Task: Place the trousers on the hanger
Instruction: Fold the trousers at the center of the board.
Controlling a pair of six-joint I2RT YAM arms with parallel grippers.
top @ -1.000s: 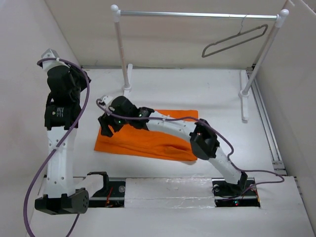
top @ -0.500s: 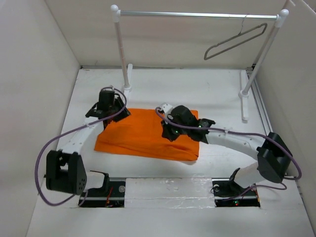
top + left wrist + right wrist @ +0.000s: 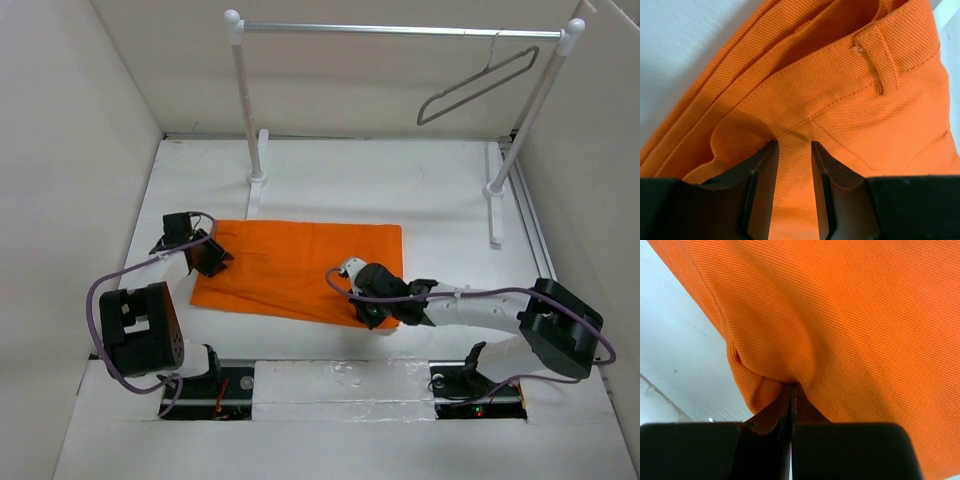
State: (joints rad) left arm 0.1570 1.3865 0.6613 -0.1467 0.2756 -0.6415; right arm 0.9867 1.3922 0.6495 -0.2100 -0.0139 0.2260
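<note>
The orange trousers point(image 3: 290, 265) lie flat on the white table. My left gripper point(image 3: 211, 257) sits at their left end, by the waistband. In the left wrist view the left gripper point(image 3: 793, 145) is part open over the trousers point(image 3: 850, 85) with nothing gripped between its fingers, just below a belt loop. My right gripper point(image 3: 368, 312) is at the front right edge. Seen from the right wrist, the right gripper point(image 3: 791, 386) is shut tight, with the trousers point(image 3: 865, 315) puckered at its tips. The hanger point(image 3: 480, 85) hangs tilted from the rail at the far right.
The silver rail point(image 3: 400, 30) spans the back on two white posts point(image 3: 245, 110) with feet on the table. White walls close in on the left, back and right. The arm bases stand at the near edge.
The left arm came down from its raised pose to the trousers' left end. The right gripper moved from the left end to the front right edge and shut. The trousers lie flatter.
</note>
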